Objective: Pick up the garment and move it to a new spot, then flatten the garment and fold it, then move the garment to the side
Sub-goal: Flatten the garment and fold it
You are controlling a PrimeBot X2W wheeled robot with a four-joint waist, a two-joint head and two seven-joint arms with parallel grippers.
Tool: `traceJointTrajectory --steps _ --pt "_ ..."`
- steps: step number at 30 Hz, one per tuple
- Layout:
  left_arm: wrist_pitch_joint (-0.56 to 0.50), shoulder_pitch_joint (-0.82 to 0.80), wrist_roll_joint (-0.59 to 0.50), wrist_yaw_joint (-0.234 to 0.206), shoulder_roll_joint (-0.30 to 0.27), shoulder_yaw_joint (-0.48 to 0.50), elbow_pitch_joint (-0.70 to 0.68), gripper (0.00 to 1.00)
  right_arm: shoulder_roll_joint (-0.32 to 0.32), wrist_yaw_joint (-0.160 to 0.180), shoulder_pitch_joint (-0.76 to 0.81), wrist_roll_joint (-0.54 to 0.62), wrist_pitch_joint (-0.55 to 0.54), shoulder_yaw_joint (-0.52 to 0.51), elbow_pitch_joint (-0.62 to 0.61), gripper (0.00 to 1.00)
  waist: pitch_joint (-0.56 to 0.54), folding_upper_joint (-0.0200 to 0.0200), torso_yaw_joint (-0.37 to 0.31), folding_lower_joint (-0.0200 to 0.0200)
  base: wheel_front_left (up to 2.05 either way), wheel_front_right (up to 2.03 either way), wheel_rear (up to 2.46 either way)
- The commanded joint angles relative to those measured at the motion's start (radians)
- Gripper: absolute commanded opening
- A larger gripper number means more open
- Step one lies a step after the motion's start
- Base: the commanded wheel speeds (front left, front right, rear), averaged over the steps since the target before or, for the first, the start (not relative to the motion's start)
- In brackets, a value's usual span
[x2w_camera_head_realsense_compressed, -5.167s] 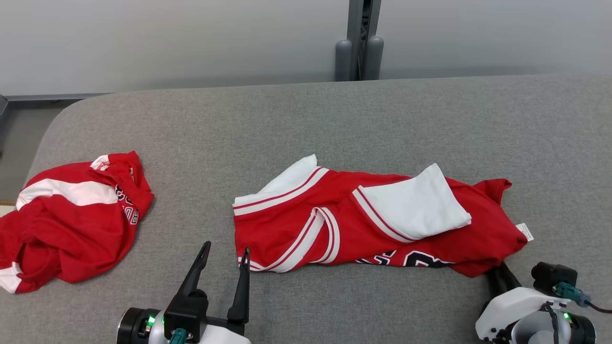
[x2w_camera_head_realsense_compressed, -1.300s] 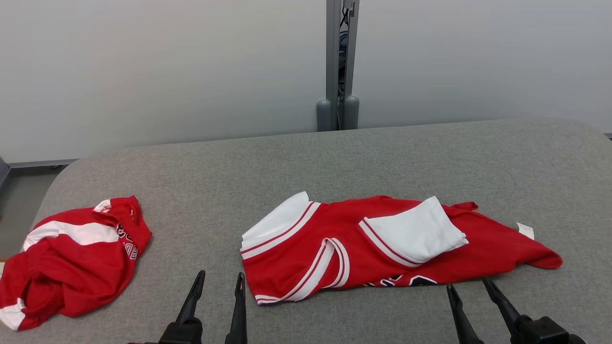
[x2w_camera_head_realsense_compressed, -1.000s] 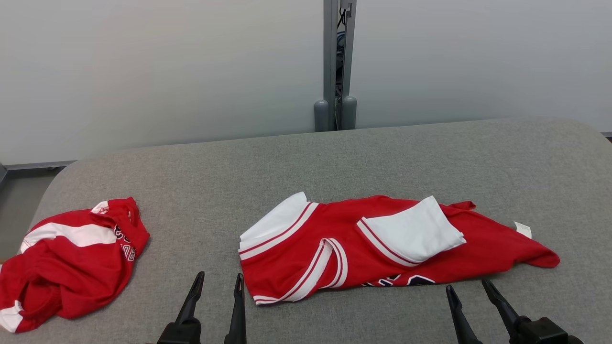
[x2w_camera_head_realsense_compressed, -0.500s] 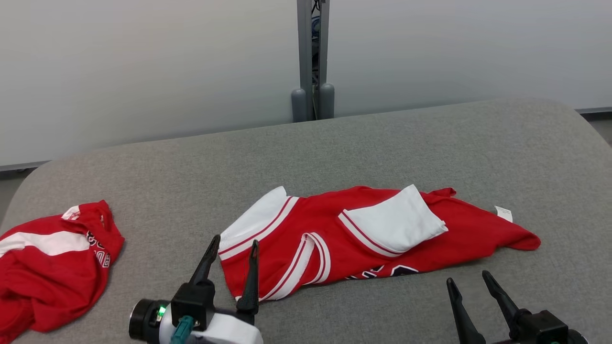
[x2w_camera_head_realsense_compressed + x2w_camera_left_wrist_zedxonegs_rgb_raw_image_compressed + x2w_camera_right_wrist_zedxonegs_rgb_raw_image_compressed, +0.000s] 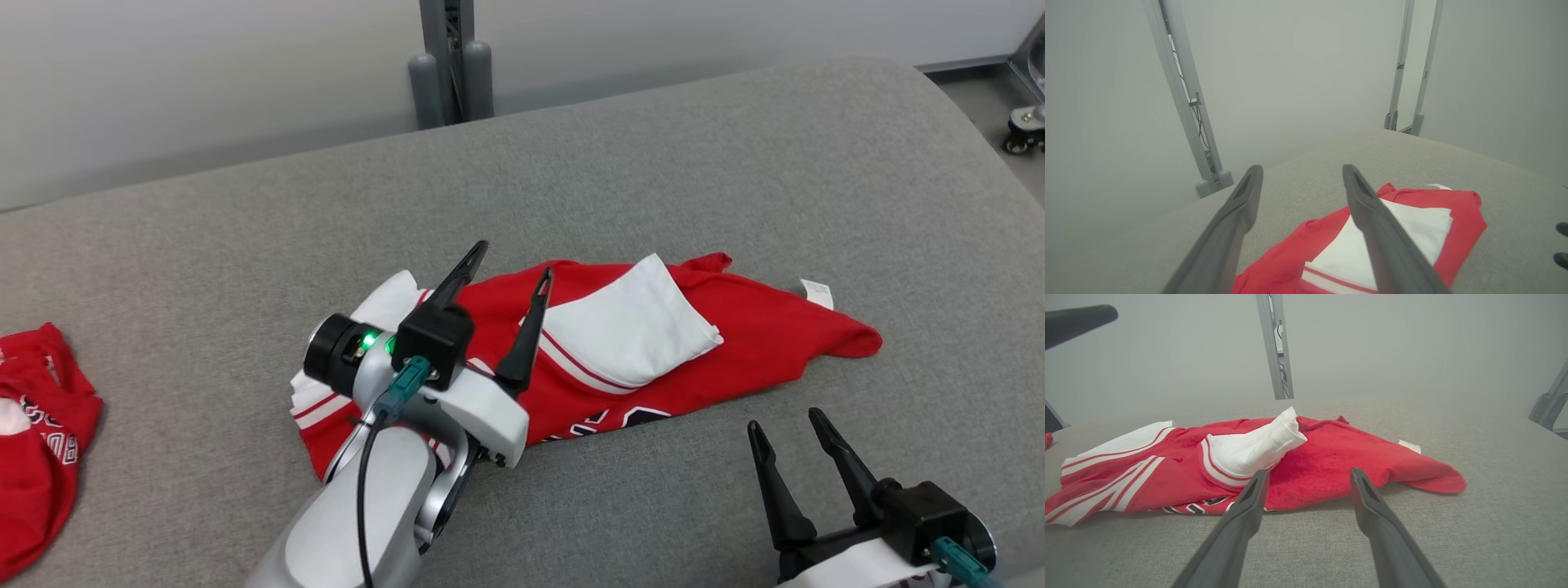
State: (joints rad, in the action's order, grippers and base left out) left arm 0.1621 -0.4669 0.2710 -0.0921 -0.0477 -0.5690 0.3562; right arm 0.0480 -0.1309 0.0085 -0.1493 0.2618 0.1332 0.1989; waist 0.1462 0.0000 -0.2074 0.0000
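Jersey (image 5: 759,351) lies rumpled mid-table (image 5: 694,155), left gripper (image 5: 513,260) over its left half, right gripper (image 5: 782,420) just short of the near hem, both with fingers apart and empty; I'd pinch single-layer hem corners, not the white flap (image 5: 629,335).

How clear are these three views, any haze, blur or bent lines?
Head view: sharp and evenly lit, only a soft shadow along the near edge of the garment. Left wrist view: milky haze, the grey posts lean from wide-angle distortion, its own jaws soft up close. Right wrist view: hazy wall, garment fairly crisp, jaws blurred at the bottom.
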Motion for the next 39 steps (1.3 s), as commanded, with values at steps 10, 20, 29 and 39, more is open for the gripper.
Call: traceJointTrajectory --steps 10,20,29,39 --pt "-0.165 -0.228 0.132 -0.004 -0.005 -0.226 0.134 1.00 0.005 0.000 -0.059 -0.022 0.005 0.017 -0.002 1.00 0.117 0.0000 -0.092 0.0000 0.00 0.00 0.00" --pt "-0.296 -0.356 0.188 -0.085 -0.005 -0.341 0.347 1.00 0.005 0.000 -0.085 -0.042 0.005 0.026 -0.009 1.00 0.151 0.0000 -0.130 0.0000 0.00 0.00 0.00" --pt "-0.333 -0.305 0.258 -0.120 -0.025 -0.300 0.406 1.00 0.005 0.000 -0.064 -0.040 0.005 0.007 -0.011 1.00 0.138 0.0000 -0.107 0.0000 0.00 0.00 0.00" --pt "-0.363 -0.254 0.311 -0.062 -0.021 -0.311 0.403 0.81 0.005 0.000 -0.081 -0.018 0.005 0.004 -0.014 1.00 0.141 0.0000 -0.092 0.0000 0.00 0.00 0.00"
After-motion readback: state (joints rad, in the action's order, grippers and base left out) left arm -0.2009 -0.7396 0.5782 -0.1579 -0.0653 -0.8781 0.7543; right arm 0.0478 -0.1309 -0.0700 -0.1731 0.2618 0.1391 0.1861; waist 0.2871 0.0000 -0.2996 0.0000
